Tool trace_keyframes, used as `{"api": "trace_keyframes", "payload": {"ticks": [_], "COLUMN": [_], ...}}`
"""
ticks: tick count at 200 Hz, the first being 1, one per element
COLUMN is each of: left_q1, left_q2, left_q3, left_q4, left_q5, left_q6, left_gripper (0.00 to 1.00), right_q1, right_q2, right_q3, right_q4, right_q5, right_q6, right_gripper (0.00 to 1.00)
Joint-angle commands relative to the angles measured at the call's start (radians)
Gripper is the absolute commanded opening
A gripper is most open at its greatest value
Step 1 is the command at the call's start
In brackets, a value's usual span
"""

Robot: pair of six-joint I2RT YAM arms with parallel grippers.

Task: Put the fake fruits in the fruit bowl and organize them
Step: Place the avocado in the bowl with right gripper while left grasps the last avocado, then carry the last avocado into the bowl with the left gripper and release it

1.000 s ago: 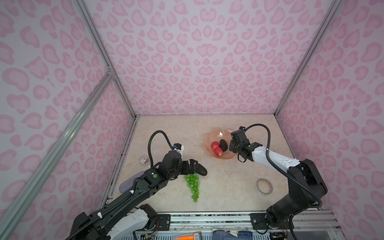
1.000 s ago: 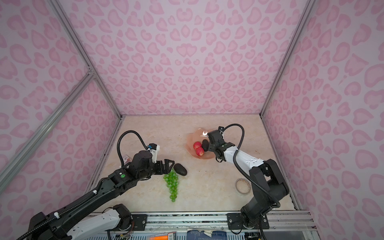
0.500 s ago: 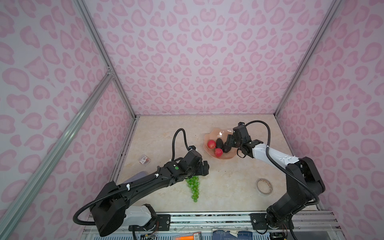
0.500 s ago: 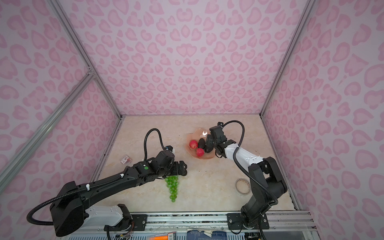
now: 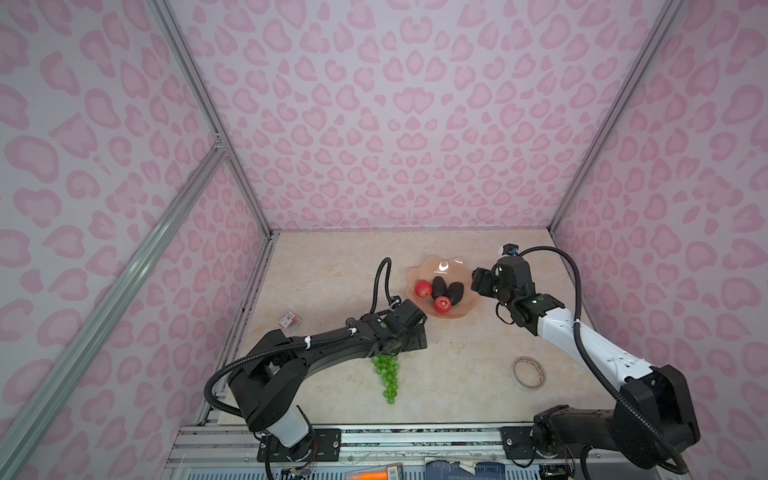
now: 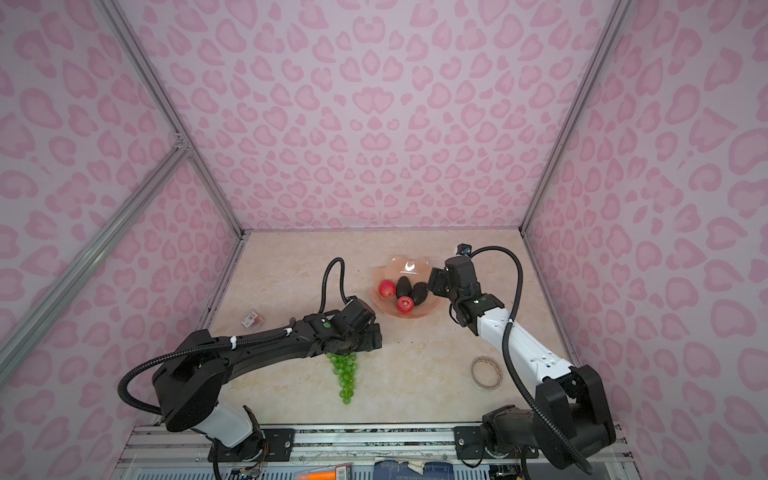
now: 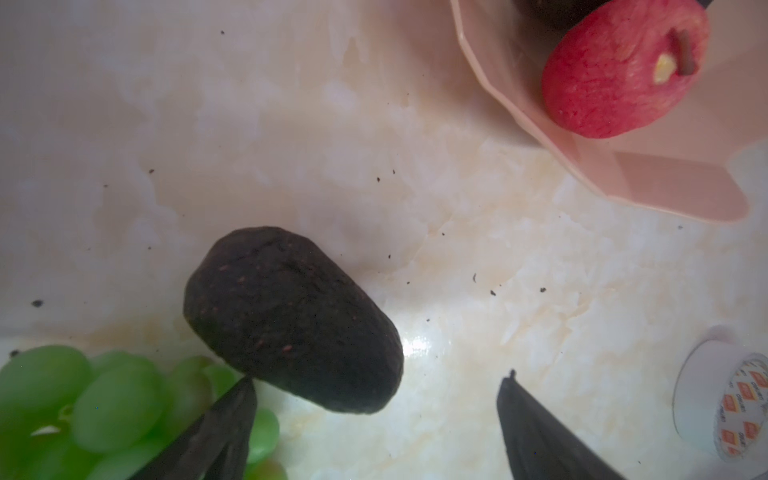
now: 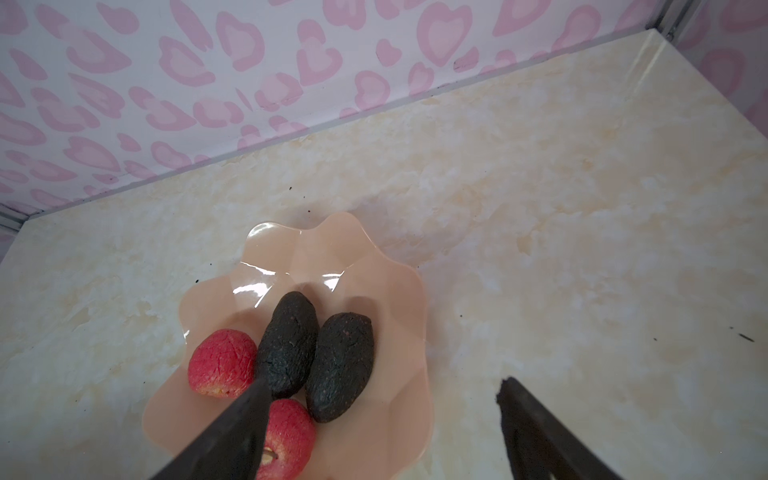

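Three avocados point(image 8: 291, 332); two red fruits point(image 8: 222, 363); one bunch of green grapes point(image 5: 386, 374); one fruit bowl point(image 8: 316, 249); one tape roll point(image 7: 698, 399); one small red packet point(image 5: 289, 319).

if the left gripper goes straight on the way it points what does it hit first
Most likely the loose avocado: it lies just ahead of the open left gripper, offset toward the grapes. Depth is hard to judge from the wrist view.

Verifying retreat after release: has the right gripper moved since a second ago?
Yes. In both top views the right gripper has backed off rightward, from over the inside of the fruit bowl to its right rim.
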Motion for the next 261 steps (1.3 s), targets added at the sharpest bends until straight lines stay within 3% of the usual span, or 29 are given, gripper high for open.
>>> {"api": "trace_keyframes", "payload": {"ticks": [1, 76, 87, 121, 130, 201, 207, 261], "left_q1": [0.009, 0.057, 0.058, 0.058, 0.058, 0.058, 0.056, 0.045], "left_q2": [0.044, 0.137, 0.145, 0.153, 0.153, 0.139, 0.119, -0.051], "left_q3": [0.043, 0.091, 0.101, 0.122, 0.123, 0.111, 0.112, 0.236], "left_q4": [-0.029, -0.022, -0.022, -0.015, -0.016, -0.019, -0.019, -0.026], "left_q5": [-0.028, -0.014, -0.016, -0.015, -0.01, -0.019, -0.028, -0.09], "left_q6": [0.012, 0.061, 0.073, 0.107, 0.114, 0.148, 0.157, 0.414], "left_gripper": [0.91, 0.89, 0.81, 0.45, 0.4, 0.37, 0.33, 0.34], "right_q1": [-0.016, -0.078, -0.08, -0.08, -0.081, -0.089, -0.09, -0.098], "right_q2": [-0.034, -0.091, -0.093, -0.115, -0.124, -0.241, -0.251, -0.365], "right_q3": [-0.031, -0.088, -0.088, -0.095, -0.097, -0.135, -0.137, -0.223], "right_q4": [0.001, 0.028, 0.026, 0.016, 0.009, -0.021, -0.025, -0.031], "right_q5": [-0.014, -0.067, -0.076, -0.09, -0.089, -0.056, -0.057, -0.083], "right_q6": [-0.014, -0.001, -0.001, 0.0, -0.001, -0.003, -0.003, -0.008], "right_gripper": [0.86, 0.86, 0.86, 0.88, 0.88, 0.89, 0.9, 0.97]}}
